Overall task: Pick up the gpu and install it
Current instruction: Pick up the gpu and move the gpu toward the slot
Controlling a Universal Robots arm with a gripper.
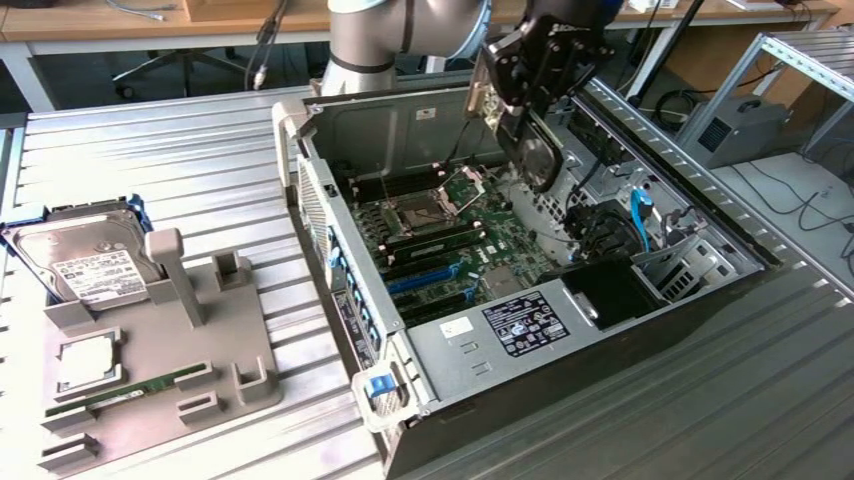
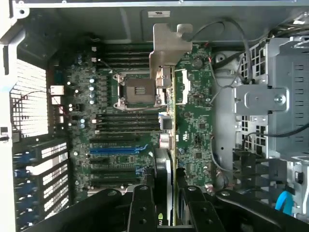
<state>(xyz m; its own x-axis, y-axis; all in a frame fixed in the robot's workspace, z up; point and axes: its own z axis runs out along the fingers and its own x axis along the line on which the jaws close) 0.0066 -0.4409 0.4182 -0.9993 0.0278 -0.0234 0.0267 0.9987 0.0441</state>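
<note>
1. The graphics card (image 1: 525, 150) hangs edge-down over the open computer case (image 1: 441, 350), clear of the board and not yet in any slot. My fingers (image 2: 144, 207) are on its top edge.
2. I hold only that one edge, so a jolt could twist the card in my grasp, and it would then meet a slot crooked.
3. The metal end bracket (image 2: 166, 48) is at the card's far end. If it is off line, I judge it would catch the case's rear wall.
4. The slots (image 2: 113, 150) lie just beside the processor socket (image 2: 136, 92). Coming down off the mark could scrape the circuit board (image 1: 447, 240) or the socket.
5. The blue cable (image 1: 645, 225) sits well apart, so it is a small risk.
</note>
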